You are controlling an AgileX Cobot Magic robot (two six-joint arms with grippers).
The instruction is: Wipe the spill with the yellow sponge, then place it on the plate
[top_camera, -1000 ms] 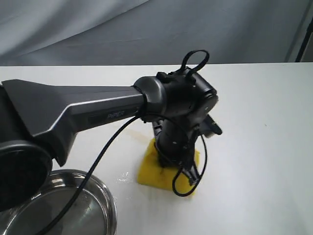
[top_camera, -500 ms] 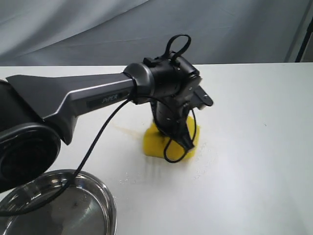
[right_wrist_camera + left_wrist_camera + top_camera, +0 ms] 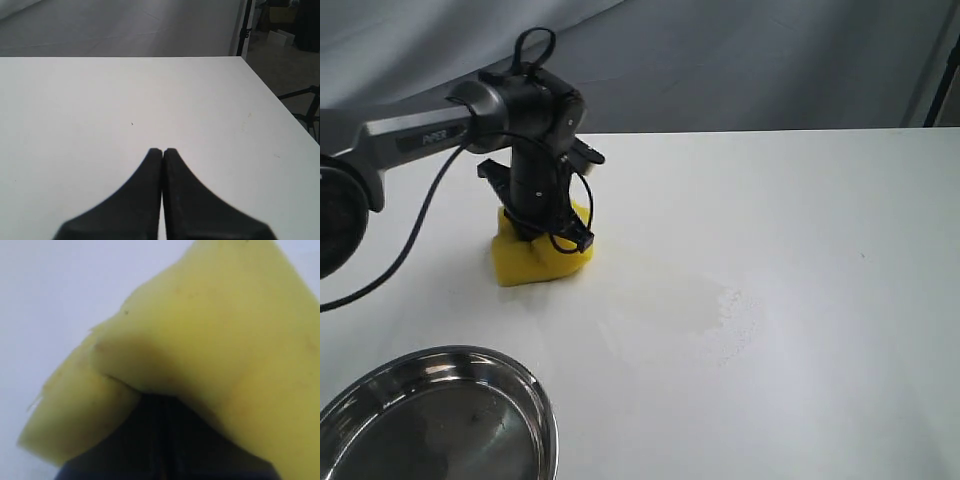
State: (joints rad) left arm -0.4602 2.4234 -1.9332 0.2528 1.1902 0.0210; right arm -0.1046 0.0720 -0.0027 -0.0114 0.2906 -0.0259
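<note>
Yellow sponge (image 3: 523, 264) rests on the white table (image 3: 800, 220), pinched and buckled between the left gripper (image 3: 544, 236) fingers. Plate (image 3: 450, 420) sits apart, nearer the camera. Right gripper (image 3: 162, 151) fingers are pressed together, empty.

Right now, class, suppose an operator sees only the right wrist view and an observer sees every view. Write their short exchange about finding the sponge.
Operator: My view shows no yellow sponge. Where is it?
Observer: It rests on the table, on the left of the exterior view.
Operator: Is anything holding it?
Observer: Yes, the left gripper pinches it from above.
</note>
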